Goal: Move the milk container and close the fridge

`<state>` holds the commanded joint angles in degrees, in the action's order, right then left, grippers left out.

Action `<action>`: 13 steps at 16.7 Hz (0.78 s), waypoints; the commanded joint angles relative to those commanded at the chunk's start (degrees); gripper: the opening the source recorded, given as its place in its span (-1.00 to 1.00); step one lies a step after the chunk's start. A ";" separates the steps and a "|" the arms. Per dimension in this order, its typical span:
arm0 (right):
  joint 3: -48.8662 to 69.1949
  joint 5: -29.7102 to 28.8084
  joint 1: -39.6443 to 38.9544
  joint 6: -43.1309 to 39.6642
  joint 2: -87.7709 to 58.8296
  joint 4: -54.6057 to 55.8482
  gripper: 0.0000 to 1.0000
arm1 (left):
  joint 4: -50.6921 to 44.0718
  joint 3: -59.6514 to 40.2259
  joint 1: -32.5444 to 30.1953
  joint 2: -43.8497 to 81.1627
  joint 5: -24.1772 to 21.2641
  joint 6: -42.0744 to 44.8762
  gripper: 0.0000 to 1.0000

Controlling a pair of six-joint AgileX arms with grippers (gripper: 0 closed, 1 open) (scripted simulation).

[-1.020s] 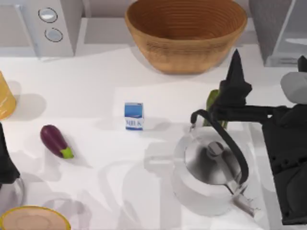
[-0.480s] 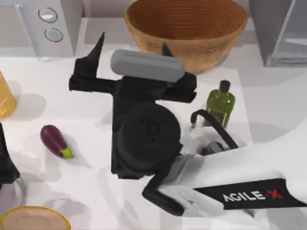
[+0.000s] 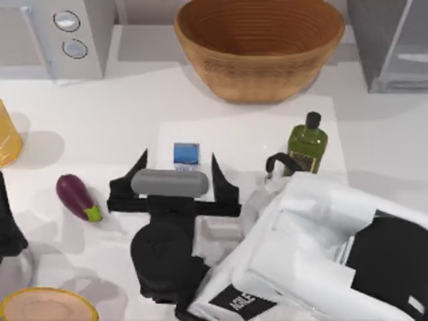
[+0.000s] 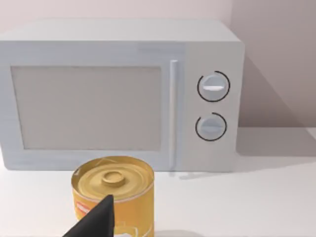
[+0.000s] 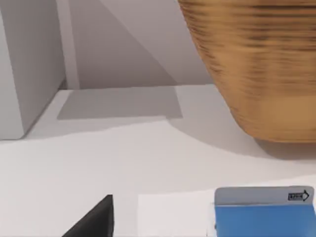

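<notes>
The milk container (image 3: 186, 153), a small blue-and-white carton, stands upright mid-table. My right gripper (image 3: 178, 158) reaches in from the front right and is open. Its two black fingers flank the carton with gaps on both sides and touch nothing. In the right wrist view the carton (image 5: 264, 213) is close ahead, with one fingertip (image 5: 95, 220) beside it. The fridge (image 3: 390, 44) stands at the back right corner, its pale door panel angled outward. My left gripper (image 3: 8, 224) is parked at the table's left edge.
A wicker basket (image 3: 259, 45) sits at the back centre, and a microwave with two dials (image 3: 70, 35) at the back left. A green bottle (image 3: 307, 144) and a kettle handle (image 3: 279, 161) are right of the carton. An eggplant (image 3: 77, 196) and a yellow can (image 4: 113, 193) lie left.
My right arm swung from the table's right side across to the left. It then drew back toward the front, bringing its open fingers to either side of the carton. The carton has not moved.
</notes>
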<state>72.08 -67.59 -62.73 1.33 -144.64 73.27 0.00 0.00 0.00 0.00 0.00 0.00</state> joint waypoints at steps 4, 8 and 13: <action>-0.60 -0.58 0.07 -0.01 -1.30 -0.02 1.00 | 0.00 0.00 0.00 0.00 0.00 0.00 1.00; 0.28 -0.34 0.18 0.08 -1.50 -0.83 1.00 | 0.00 0.00 0.00 0.00 0.00 0.00 1.00; 4.82 2.04 2.61 0.12 -3.11 -3.79 1.00 | 0.00 0.00 0.00 0.00 0.00 0.00 1.00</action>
<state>76.90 -65.56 -60.11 1.45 -147.76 69.49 0.00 0.00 0.00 0.00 0.00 0.00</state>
